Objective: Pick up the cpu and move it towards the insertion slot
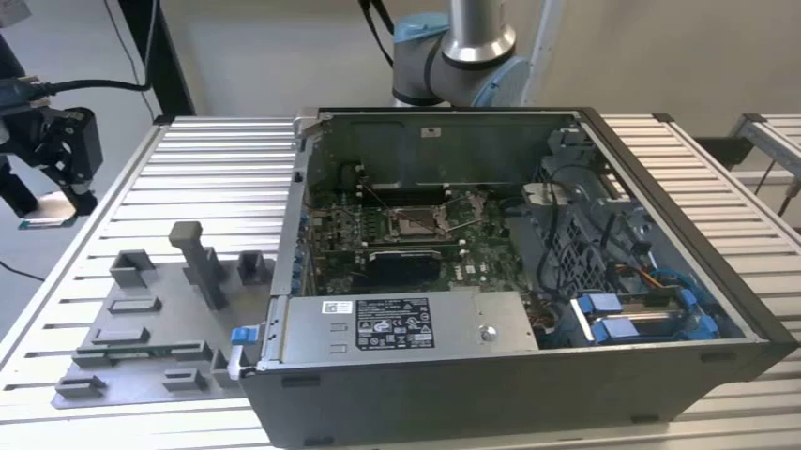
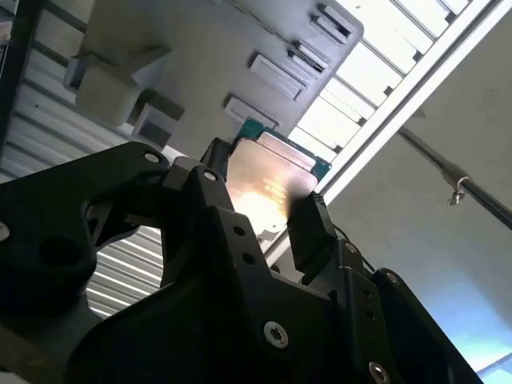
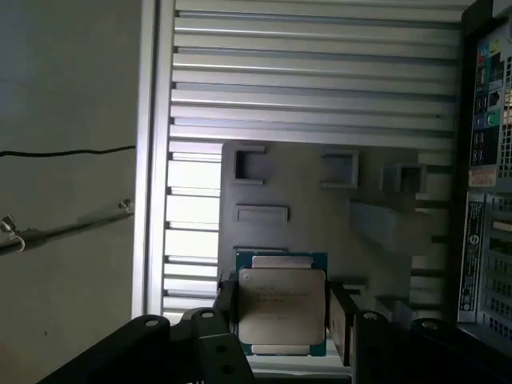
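The jaws are closed on the thin square cpu with a silvery metal face and a green-edged board point(image 3: 282, 304), one black finger point(image 3: 342, 320) pressed to each of two opposite edges. In the first wrist view the silver face is turned square to the camera. The chip looks slightly longer along the fingers than across them, so its long axis runs in line with them. The second wrist view takes the same grip from low and to one side: the cpu point(image 2: 268, 180) catches a bright glare and stands out past the fingertips point(image 2: 308, 228).

The exterior view alone shows how far this is from the goal. The chip point(image 1: 48, 211) hangs roughly level at the exterior view's left edge, raised off the desk and out by its rim. That is well apart from the insertion slot, a square silver-framed socket with a tan centre point(image 1: 417, 220), which sits on the green board inside the open dark-grey computer case point(image 1: 501, 384).

The desk is ribbed, slatted aluminium point(image 1: 225, 150). It carries a flat grey plastic fixture plate with raised blocks point(image 1: 150, 319) beside the case. The arm's grey and blue base point(image 1: 451, 56) rises behind the case against a pale wall. A thin black cable point(image 3: 64, 152) crosses the grey floor.
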`<act>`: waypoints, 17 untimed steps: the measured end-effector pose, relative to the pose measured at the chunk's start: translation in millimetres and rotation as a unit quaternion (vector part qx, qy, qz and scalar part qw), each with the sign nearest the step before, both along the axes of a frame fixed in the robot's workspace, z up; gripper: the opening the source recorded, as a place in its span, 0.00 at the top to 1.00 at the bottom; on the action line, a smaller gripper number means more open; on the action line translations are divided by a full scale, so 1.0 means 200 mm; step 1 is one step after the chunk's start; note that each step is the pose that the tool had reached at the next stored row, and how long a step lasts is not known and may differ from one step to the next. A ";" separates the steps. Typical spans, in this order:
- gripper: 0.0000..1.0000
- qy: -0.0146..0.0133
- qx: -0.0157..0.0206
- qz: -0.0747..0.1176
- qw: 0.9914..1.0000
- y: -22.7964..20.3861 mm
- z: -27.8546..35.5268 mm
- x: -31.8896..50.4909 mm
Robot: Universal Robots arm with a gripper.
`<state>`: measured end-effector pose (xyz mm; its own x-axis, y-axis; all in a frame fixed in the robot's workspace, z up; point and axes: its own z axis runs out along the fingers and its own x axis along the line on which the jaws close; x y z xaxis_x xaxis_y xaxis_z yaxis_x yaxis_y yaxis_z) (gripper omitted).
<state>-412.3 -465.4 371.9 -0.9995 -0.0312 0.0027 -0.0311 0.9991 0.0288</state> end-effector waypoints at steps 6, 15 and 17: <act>1.00 0.001 0.000 0.000 1.000 0.000 0.000 0.102; 1.00 0.003 0.000 0.000 1.000 0.000 0.051 0.113; 1.00 0.003 0.000 0.000 1.000 0.000 0.051 0.125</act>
<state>-387.2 -465.4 382.1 -0.9995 -0.0318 0.0082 -0.0316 0.9991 0.0286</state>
